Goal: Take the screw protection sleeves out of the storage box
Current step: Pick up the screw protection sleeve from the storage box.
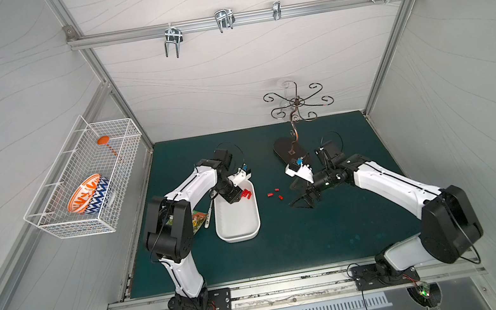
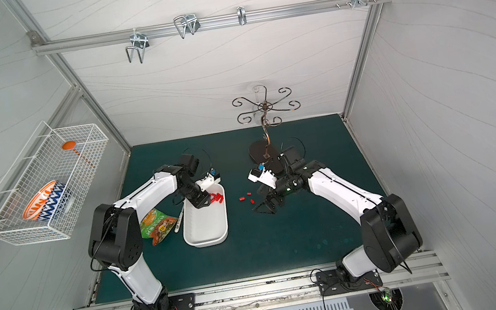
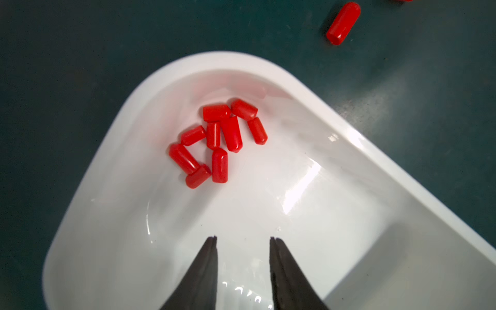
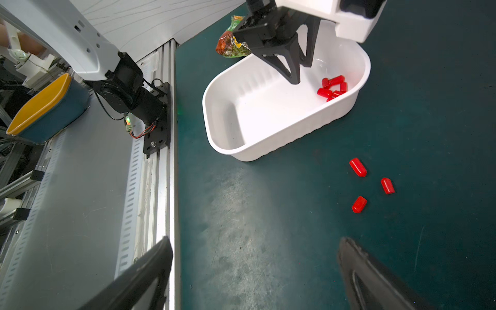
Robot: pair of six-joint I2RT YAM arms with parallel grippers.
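Two dark fingers of the left gripper stand apart with a clear gap and nothing between them, hanging tips-down inside the storage box just above its white floor. Ahead of those tips, apart from them and touching neither finger, nine screw protection sleeves lie on their sides in a loose cluster, several touching one another, toward a rounded corner of the box. In both top views this cluster sits at the far end of the box, just beside the gripper on the side facing the right arm.

Beyond the box wall, three loose sleeves lie on the green mat, near one another but not touching, between the box and the right gripper. That gripper's jaws are spread wide and hold nothing; it hangs low over bare mat, well apart from the box. On the box's other side a snack packet lies flat under the left arm.
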